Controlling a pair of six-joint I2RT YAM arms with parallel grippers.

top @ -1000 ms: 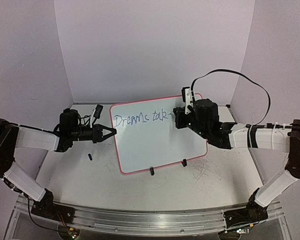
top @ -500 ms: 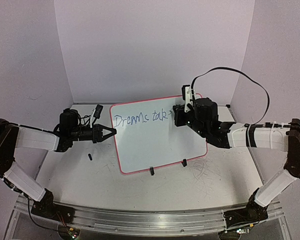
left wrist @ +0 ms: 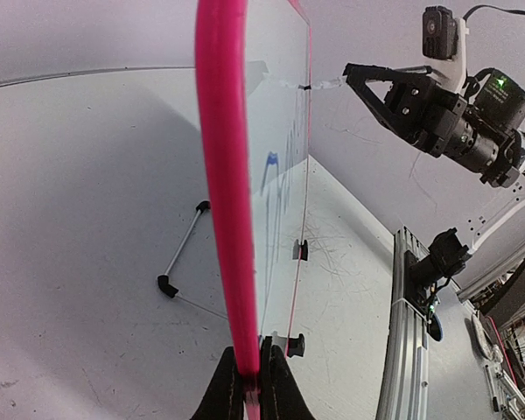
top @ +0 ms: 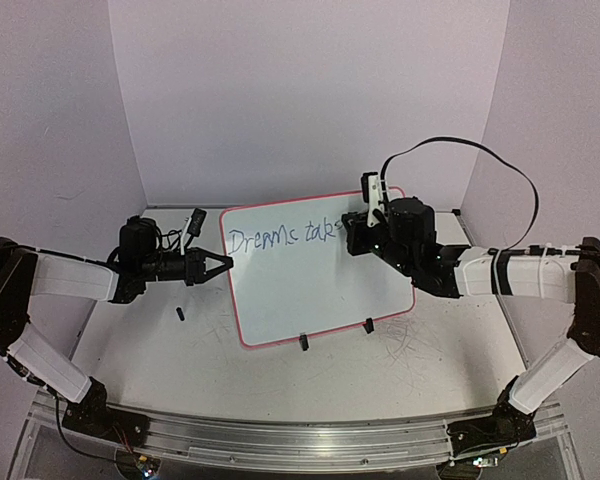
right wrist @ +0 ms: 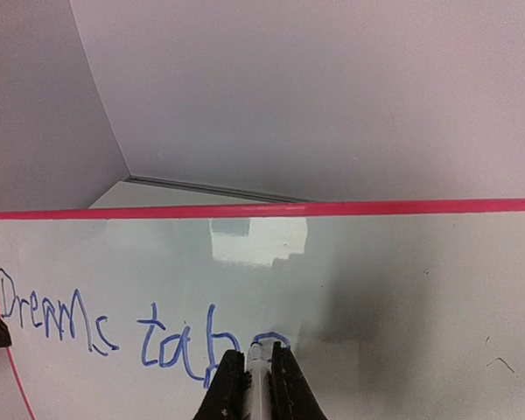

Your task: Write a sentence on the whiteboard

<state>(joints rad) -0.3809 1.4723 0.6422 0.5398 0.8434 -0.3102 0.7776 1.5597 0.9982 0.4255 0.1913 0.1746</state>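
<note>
Because the table (top: pixel 160 370) is the biggest thing, I begin there: it is one scuffed grey-white top. On it stands one whiteboard (top: pixel 320 285), near the middle, leaning back on its two black clip feet (top: pixel 304 343). I judge the board to be light, thin and stiff, with a smooth face where a claw would slip. The pink rim is therefore the good place to hold it, and it may tip or slide when the pen pushes on it. Two arms work here. The left gripper (top: pixel 223 266) is pinched tight on the rim at the board's left edge and steadies it. The right gripper (right wrist: pixel 255 360) is closed narrowly around one marker (right wrist: pixel 256 385). The tip of the marker touches the upper part of the face, at the end of one line of blue writing that begins "Dreams". One small black piece (top: pixel 180 314), perhaps the cap, lies on the table near the left arm.
</note>
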